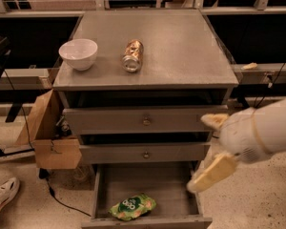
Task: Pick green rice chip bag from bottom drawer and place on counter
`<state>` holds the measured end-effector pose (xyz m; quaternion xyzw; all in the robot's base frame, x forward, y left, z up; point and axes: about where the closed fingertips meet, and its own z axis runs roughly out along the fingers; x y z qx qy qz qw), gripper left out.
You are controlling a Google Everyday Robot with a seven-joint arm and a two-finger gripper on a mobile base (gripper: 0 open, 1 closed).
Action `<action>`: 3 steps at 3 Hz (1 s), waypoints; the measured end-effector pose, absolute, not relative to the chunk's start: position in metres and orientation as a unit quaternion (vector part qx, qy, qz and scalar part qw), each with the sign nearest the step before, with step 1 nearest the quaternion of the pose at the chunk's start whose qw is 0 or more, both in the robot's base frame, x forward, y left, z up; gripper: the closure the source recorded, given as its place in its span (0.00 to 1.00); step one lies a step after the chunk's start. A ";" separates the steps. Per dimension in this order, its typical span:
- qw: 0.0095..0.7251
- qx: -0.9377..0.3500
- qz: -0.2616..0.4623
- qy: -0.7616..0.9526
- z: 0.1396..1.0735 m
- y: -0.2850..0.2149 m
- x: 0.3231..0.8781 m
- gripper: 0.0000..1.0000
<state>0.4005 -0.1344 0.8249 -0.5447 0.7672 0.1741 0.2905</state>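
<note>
The counter [181,46] filled the top of the view, broad and grey. Below it the bottom drawer [148,182] stood pulled out, floor showing. So the way in was open, and that was as far as the job had got. My gripper [200,152] hung off the cabinet's right side, level with the two upper drawer fronts. It sat above the drawer's right wall and well apart from the prize. My fingers [213,172] were spread wide, nothing between them. The green rice chip bag [132,207] lay flat on the drawer floor, left of middle, just behind the front rim, untouched. Everything was left to do, by my reckoning: drop down and left into the drawer, close on the bag, lift it out, set it up top. Up there a can [133,55] lay on its side near a white bowl [78,54], both on the left half.
</note>
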 end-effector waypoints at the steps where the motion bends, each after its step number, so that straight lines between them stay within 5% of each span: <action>1: 0.301 -0.489 0.306 0.759 0.725 -0.038 0.389 0.00; 3: 0.320 -0.471 0.297 0.766 0.704 -0.042 0.394 0.00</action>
